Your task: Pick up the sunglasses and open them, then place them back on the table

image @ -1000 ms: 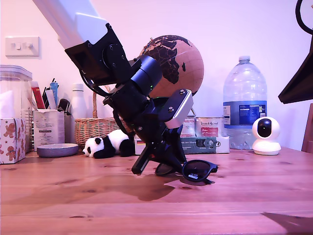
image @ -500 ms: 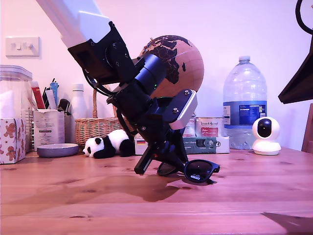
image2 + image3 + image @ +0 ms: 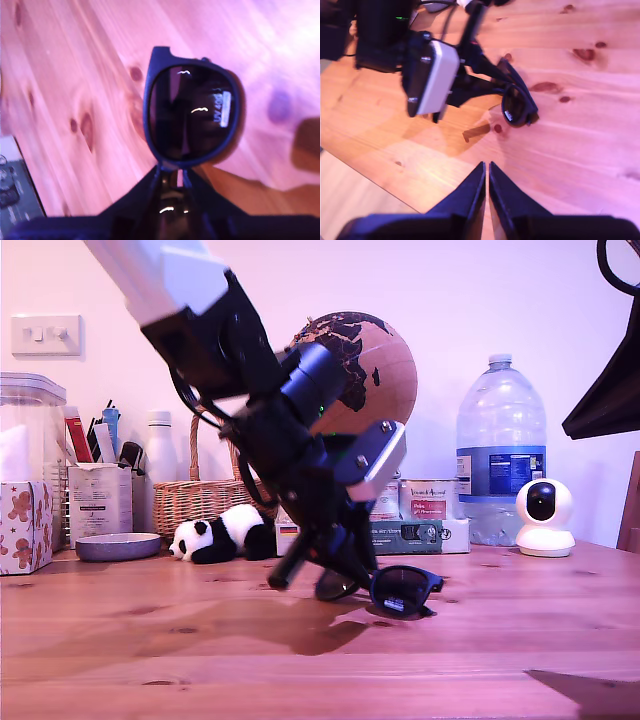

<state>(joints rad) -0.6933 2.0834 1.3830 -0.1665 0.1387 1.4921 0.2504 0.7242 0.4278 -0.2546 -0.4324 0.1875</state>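
1. Table (image 3: 120,640) of reddish-brown planks with dark knots fills the lower part of the exterior view; along its back edge stand a globe (image 3: 370,365), a large water bottle (image 3: 500,455), a wicker basket (image 3: 195,502), a toy panda (image 3: 222,536) and a small white camera (image 3: 545,517)
2. My first gripper (image 3: 335,565) comes down steeply from the upper part of the exterior view's left to the middle of the table, its fingers clamped on the sunglasses at the bridge, between the two lenses
3. My second gripper (image 3: 486,175) hangs above bare wood, well apart from the sunglasses, its fingers pressed together with only a thin slit between them and nothing in them
4. The sunglasses (image 3: 395,590) sit low over the table near its middle in the exterior view; whether they touch the wood I cannot tell. The first wrist view shows one rounded dark lens (image 3: 192,117) in its black frame
5. A small white sticker (image 3: 221,106) sits on that lens
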